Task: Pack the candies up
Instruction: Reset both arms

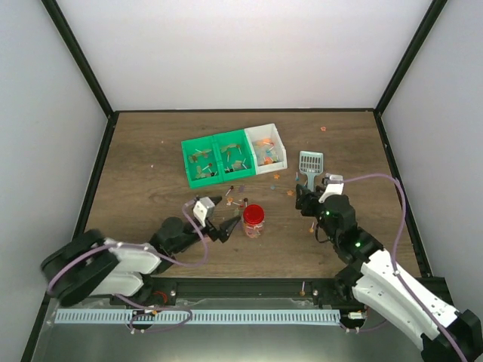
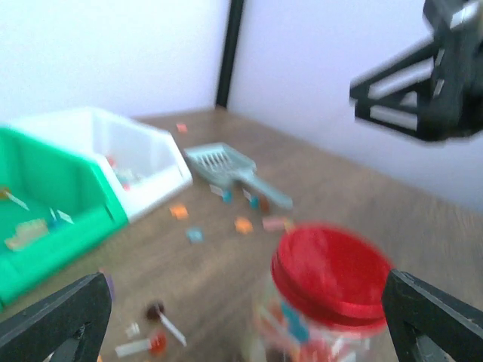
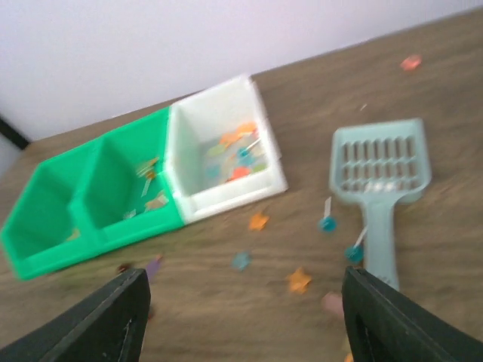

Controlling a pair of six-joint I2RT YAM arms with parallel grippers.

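The left gripper (image 2: pixel 241 320) is spread wide before the red-lidded jar (image 2: pixel 330 275); the right gripper (image 3: pixel 253 320) is spread wide near the scoop (image 3: pixel 381 170) and scattered candies (image 3: pixel 259 220).

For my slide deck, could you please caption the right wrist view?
Right jaws open near a pale scoop lying beside the white bin, loose candies scattered across the wooden table.

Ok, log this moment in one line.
left pincer: open, facing lidded jar | right pincer: open, near scoop | candies: scattered on table, some in white bin
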